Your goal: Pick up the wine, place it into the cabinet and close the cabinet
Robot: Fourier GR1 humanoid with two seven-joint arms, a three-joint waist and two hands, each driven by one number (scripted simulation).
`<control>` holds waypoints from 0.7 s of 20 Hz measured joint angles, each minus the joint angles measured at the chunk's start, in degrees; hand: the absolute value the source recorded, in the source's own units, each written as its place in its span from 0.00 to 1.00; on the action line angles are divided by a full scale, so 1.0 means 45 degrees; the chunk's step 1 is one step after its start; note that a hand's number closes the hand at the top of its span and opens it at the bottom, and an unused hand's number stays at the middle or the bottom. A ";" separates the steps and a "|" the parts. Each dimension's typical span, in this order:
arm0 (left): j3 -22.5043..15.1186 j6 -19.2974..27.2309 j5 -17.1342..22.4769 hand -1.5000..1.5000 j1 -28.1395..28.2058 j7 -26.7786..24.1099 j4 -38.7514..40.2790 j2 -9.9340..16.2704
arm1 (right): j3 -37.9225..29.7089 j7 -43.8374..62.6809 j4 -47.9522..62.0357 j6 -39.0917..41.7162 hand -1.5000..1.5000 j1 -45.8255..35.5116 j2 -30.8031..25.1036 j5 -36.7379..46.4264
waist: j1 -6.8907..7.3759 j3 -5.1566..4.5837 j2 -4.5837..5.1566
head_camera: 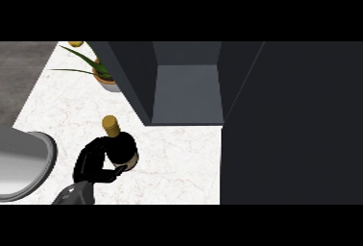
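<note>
There is one dark wine bottle with a gold cap (119, 144) at the centre left and one black robot hand (92, 163) around it. One open dark grey cabinet (188, 91) stands at the top centre, one green potted plant (99, 69) at the upper left, and one grey round sink (25, 163) at the left edge.

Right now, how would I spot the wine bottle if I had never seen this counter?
Start at the open dark cabinet; on the white counter to its lower left stands the wine bottle, the left hand curled round it. Its mustard-yellow cap sets it apart.

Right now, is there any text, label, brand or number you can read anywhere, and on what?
None readable.
Wine bottle, held in the left hand: a pale label patch shows, no lettering can be made out.
Cabinet, potted plant, counter: no markings.
</note>
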 measured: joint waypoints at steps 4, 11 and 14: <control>-0.0132 0.0063 -0.0184 1.00 0.0034 -0.0489 0.0184 0.0086 | 0.0169 0.0253 -0.0077 -0.0244 0.00 -0.0263 0.0083 0.0222 | -0.0002 0.0010 -0.0002; -0.0356 0.0552 -0.0277 1.00 0.0709 -0.0971 -0.0446 0.0021 | -0.0309 0.0247 0.0279 -0.0175 0.00 -0.0488 -0.0121 -0.0120 | 0.0085 0.0043 -0.0055; -0.0630 0.0782 -0.0410 1.00 0.1616 -0.1362 -0.1401 -0.0070 | -0.0415 0.0402 0.0141 -0.0187 0.00 -0.0391 -0.0198 -0.0206 | 0.0114 0.0081 -0.0120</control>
